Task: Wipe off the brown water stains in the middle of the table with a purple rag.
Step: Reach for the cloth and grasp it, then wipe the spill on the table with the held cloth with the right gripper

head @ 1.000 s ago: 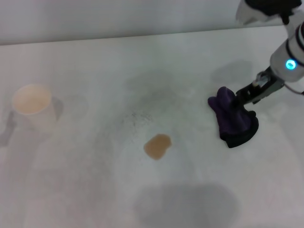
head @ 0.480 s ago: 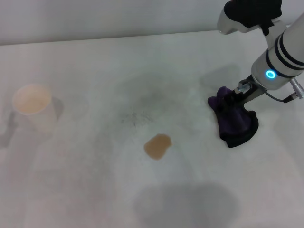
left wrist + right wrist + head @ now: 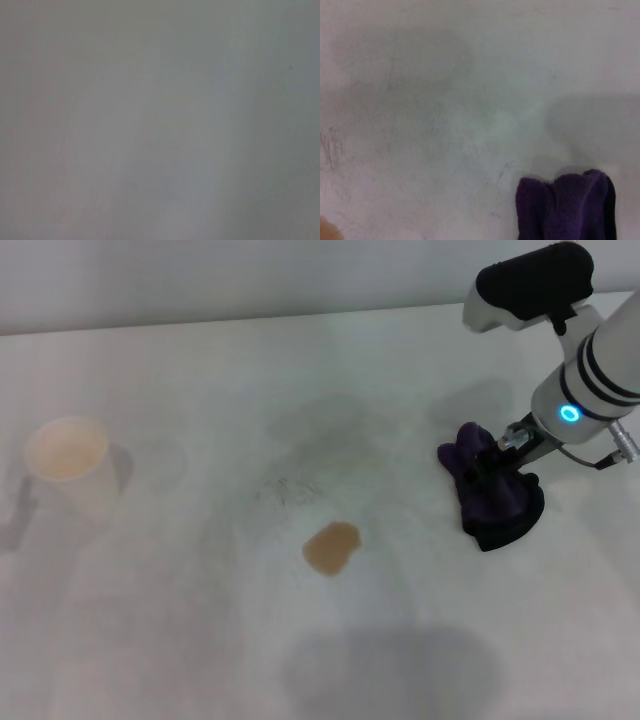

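The purple rag (image 3: pixel 490 495) lies bunched on the white table (image 3: pixel 180 640), right of the middle. It also shows in the right wrist view (image 3: pixel 562 207). The brown water stain (image 3: pixel 331 547) is a small tan blotch near the table's middle, well to the left of the rag. A sliver of it shows at the edge of the right wrist view (image 3: pixel 325 232). My right gripper (image 3: pixel 503 458) is down at the rag's top, touching it. My left gripper is out of view; its wrist view shows only a blank grey surface.
A paper cup (image 3: pixel 68 465) stands at the far left of the table. A faint grey speckled smudge (image 3: pixel 290 485) lies just behind the stain. The table's back edge (image 3: pixel 300 318) meets a pale wall.
My right arm has turned and its gripper has moved a little left and down onto the top of the rag. The rag and the stain have not moved.
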Robot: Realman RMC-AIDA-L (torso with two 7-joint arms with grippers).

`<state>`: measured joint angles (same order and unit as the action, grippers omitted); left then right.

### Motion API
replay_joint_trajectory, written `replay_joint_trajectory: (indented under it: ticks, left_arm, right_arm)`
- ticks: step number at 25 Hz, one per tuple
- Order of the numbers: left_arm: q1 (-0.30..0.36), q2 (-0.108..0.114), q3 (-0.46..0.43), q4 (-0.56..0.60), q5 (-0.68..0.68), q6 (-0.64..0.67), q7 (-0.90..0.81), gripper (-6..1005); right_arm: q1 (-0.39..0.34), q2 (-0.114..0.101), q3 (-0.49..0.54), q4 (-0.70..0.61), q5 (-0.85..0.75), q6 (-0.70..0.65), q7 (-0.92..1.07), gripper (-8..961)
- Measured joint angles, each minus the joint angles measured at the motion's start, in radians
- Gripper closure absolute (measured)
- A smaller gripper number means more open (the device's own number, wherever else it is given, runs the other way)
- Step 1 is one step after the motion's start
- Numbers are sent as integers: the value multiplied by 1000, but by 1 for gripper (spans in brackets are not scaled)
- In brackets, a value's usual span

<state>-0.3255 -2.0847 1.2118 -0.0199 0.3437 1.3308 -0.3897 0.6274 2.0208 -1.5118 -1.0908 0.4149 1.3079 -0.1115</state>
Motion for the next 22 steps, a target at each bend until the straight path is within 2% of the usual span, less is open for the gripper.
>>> replay_joint_trajectory:
  ticks: [7,13,18,21,22]
  left_arm:
    - [-1,0,0,0,1,0,0,107]
    - [0,0,0,0,1,1,0,106]
    - [-1,0,0,0,1,1,0,107]
    - [-1,0,0,0,1,1,0,107]
    - [-1,0,0,0,1,1,0,107]
  right_arm:
    - [7,-2,-6,48,0,-39,-7,366]
    - [9,-5,8,67,1,-47,-11,469]
    - [13,-8,15,79,2,-50,-41,510]
    - [13,-8,17,79,1,-52,-51,691]
    - [13,-8,17,75,2,-52,-54,721]
